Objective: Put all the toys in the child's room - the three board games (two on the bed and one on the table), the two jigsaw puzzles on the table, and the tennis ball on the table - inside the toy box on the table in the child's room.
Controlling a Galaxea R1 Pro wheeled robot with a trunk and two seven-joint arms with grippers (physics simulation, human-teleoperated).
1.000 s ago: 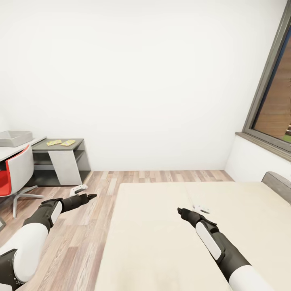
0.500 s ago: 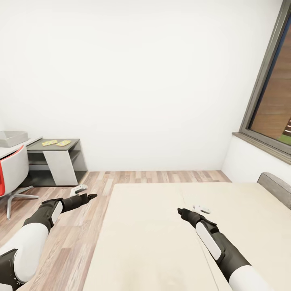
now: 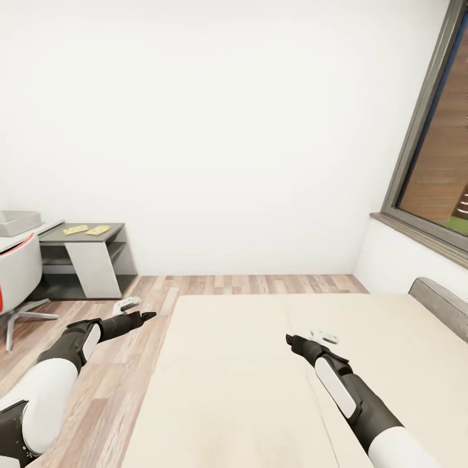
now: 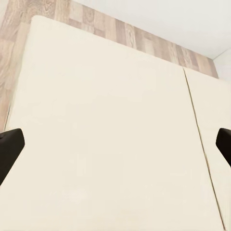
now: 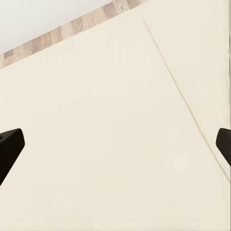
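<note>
The bed (image 3: 247, 370) lies in front of me with a bare beige mattress; no board games show on the part I see. My left gripper (image 3: 140, 317) hangs open over the wood floor beside the bed. My right gripper (image 3: 290, 338) is open above the mattress. Both wrist views look down on the mattress (image 4: 106, 120) (image 5: 96, 120) between widely spread black fingertips (image 4: 9, 147) (image 5: 9, 144). At far left the grey toy box (image 3: 18, 223) stands on the table (image 3: 29, 236). Two jigsaw puzzles (image 3: 76, 229) (image 3: 99, 230) lie on the lower dark cabinet top (image 3: 107, 235). The tennis ball is out of view.
A white and red swivel chair (image 3: 16, 273) stands by the table at the left. Wood plank floor (image 3: 214, 283) runs between the bed and the white wall. A dark-framed window (image 3: 435, 143) and the grey headboard (image 3: 442, 304) are at the right.
The whole view has swung to the right, so the table, chair and cabinet have slid towards the left edge. Both arms keep the same pose.
</note>
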